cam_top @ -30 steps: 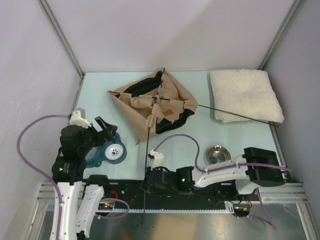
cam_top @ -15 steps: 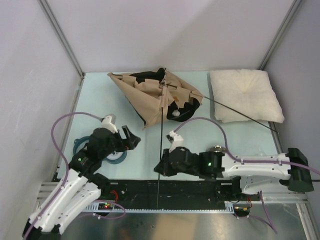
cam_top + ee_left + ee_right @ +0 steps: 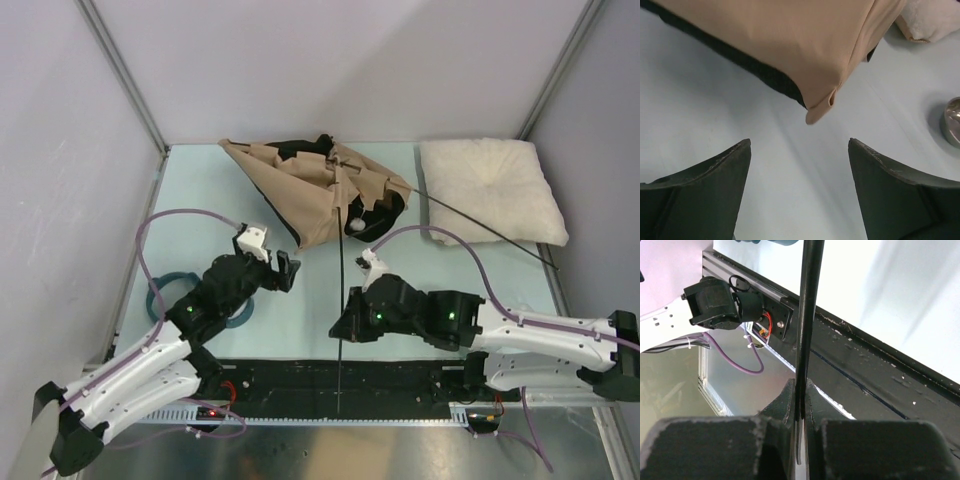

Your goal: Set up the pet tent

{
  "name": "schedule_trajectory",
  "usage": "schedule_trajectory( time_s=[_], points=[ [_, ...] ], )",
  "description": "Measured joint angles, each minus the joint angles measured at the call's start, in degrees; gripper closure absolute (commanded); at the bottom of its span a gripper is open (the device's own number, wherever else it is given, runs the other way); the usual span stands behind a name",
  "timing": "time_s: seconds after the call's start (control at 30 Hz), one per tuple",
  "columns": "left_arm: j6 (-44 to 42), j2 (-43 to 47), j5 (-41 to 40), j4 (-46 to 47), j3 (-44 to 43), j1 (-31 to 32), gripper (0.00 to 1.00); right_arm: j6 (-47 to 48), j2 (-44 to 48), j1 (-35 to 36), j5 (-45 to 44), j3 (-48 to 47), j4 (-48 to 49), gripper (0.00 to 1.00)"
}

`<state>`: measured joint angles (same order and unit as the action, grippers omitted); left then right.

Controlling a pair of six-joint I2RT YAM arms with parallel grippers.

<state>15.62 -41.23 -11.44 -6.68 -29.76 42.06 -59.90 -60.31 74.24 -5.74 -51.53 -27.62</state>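
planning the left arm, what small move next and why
Probably ease the left gripper forward and close on the near corner of the pet tent: its jaws stand open with that corner just ahead. The right gripper is shut on the thin black pole, so pinning the fabric should steady it.

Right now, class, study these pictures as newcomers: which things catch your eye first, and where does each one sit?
The crumpled tan pet tent lies slumped at the far centre of the table, beside a cream pillow at far right. The right end effector is shut on a thin black pole running from the tent to the near edge. The left end effector hangs open, facing a tent corner.
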Motion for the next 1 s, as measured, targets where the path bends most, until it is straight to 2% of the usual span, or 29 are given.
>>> schedule_trajectory(
  time_s=[0.13,0.27,0.5,0.9,1.0],
  points=[
    [-7.9,0.1,0.7,7.1,3.3,0.1,0.13,0.3,1.5,-0.6,0.7,0.0,-1.9,1.00],
    [-14.5,-0.5,4.9,10.4,5.6,0.2,0.16,0.5,2.3,-1.3,1.1,0.0,-2.6,1.00],
    [-24.0,-2.9,8.8,18.5,8.8,0.6,0.14,0.9,2.5,-2.4,2.7,0.0,-2.6,1.00],
    [-31.8,-8.6,8.3,32.2,10.4,0.6,0.39,1.6,1.6,-3.0,3.7,0.0,-2.5,1.00],
    [-32.5,-9.4,8.1,34.1,10.4,0.6,0.39,1.6,1.6,-3.1,3.7,0.0,-2.5,1.00]
  ],
)
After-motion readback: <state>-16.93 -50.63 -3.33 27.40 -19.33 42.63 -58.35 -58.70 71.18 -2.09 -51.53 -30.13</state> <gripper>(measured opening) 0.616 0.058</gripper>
